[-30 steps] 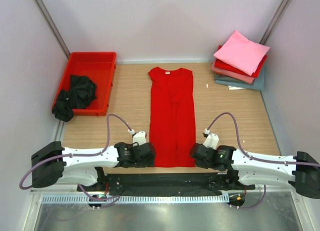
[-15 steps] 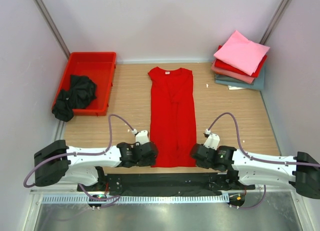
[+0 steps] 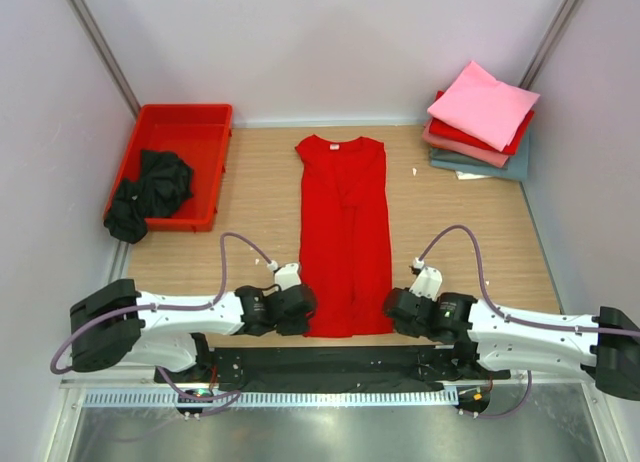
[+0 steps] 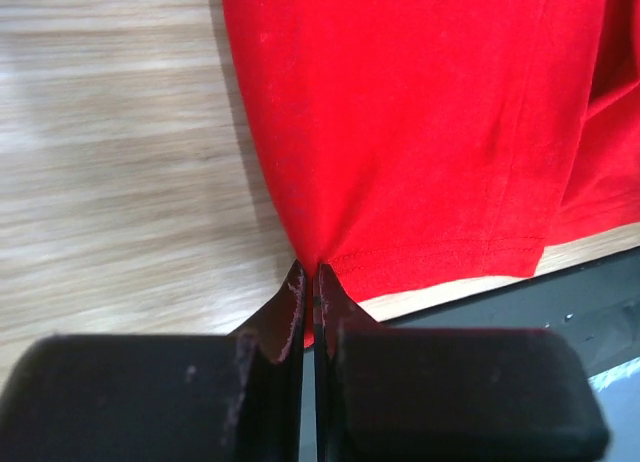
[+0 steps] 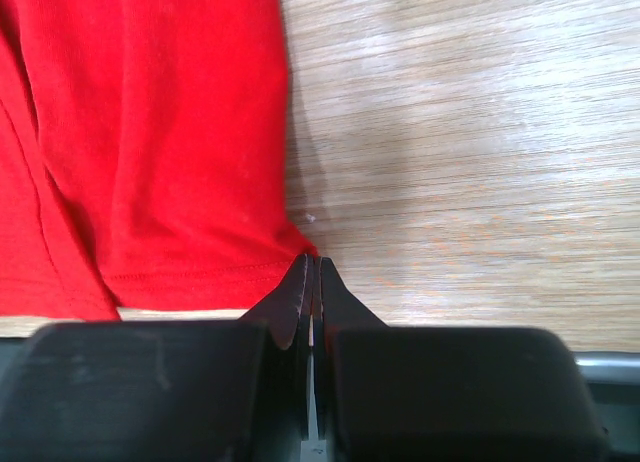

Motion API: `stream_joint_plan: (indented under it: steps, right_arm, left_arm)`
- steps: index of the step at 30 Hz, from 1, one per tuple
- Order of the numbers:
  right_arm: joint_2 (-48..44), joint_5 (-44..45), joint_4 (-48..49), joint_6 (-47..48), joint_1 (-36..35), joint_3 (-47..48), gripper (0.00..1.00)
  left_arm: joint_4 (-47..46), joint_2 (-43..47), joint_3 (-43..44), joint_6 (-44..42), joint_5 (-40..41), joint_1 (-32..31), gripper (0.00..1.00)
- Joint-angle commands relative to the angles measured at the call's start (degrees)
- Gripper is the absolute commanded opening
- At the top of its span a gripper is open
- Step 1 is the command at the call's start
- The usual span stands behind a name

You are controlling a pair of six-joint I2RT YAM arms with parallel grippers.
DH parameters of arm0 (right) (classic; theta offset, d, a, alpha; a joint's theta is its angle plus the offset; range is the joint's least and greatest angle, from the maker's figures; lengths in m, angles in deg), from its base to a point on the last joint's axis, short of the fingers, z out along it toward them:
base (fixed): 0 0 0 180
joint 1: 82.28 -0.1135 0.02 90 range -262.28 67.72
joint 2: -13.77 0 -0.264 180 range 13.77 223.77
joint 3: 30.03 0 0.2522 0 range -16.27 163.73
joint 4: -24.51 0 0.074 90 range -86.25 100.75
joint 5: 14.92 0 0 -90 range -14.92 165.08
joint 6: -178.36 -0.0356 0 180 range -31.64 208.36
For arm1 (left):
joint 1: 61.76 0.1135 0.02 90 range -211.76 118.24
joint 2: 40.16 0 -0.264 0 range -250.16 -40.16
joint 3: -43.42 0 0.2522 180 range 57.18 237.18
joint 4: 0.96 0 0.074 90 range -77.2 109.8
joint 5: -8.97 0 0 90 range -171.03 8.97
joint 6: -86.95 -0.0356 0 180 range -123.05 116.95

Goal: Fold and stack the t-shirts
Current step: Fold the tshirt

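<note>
Only wrist views show left fingers (image 4: 284, 317), right fingers (image 5: 293, 294) pinching red t-shirt (image 3: 345, 232) hem.

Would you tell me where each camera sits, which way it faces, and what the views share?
Top external: above and behind the arms, facing down on the table; both arms show, left gripper and right gripper at the red t-shirt.
Left wrist: on the left arm, facing along its shut fingers to a hem corner.
Right wrist: likewise, right arm, fingers at the other corner.
Shared: all see that shirt and table.

Bright even light; soft shadows; wrist foregrounds blurred
</note>
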Motion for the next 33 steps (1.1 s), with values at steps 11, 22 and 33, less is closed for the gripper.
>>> stream_joint_plan:
  steps: [11,22,33]
  right_arm:
    - [3.3,10.1,-6.0,7.6,1.3,17.8,0.01]
    - [13.5,8.1,3.8,30.9,20.1,29.0,0.01]
    - [29.6,0.3,13.1,43.0,35.0,40.6,0.01]
  left_arm:
    - [20.6,1.2,16.0,-5.5,4.9,2.0,0.0]
    - [21.6,-6.2,32.3,-21.7,-0.2,19.4,0.02]
    - [26.9,-24.9,53.2,-35.3,-5.6,30.9,0.02]
